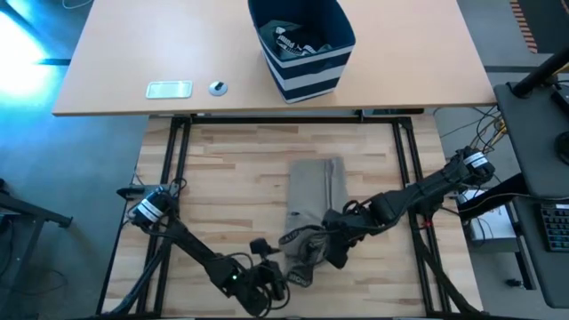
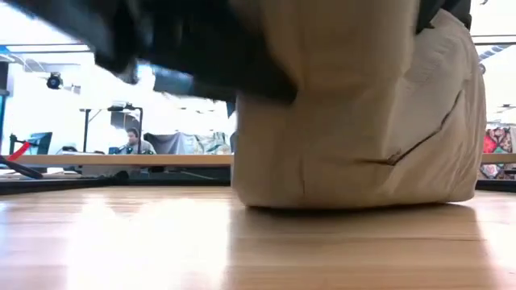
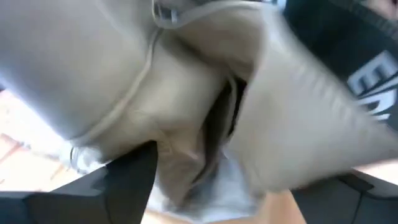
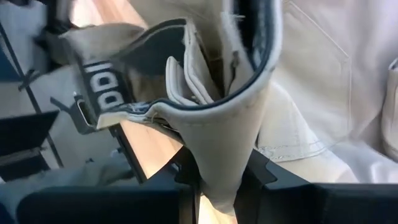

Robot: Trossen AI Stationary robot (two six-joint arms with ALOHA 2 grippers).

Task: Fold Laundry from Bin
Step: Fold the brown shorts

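Your beige garment (image 1: pixel 313 191) lies on the wooden surface (image 1: pixel 231 169), near edge bunched. Your right gripper (image 1: pixel 336 252) has jaws clamped on its waistband fold. Your left gripper (image 1: pixel 277 283) sits beside that edge, jaws wide. Bin (image 1: pixel 302 44) is on the far desk (image 1: pixel 133 53).

The beige garment (image 1: pixel 313 191) is filling the table's middle. Bare wood (image 1: pixel 231 169) is lying open on both sides

Bright, even daylight, blown-out windows in the low view, and heavy motion blur in the left wrist view.
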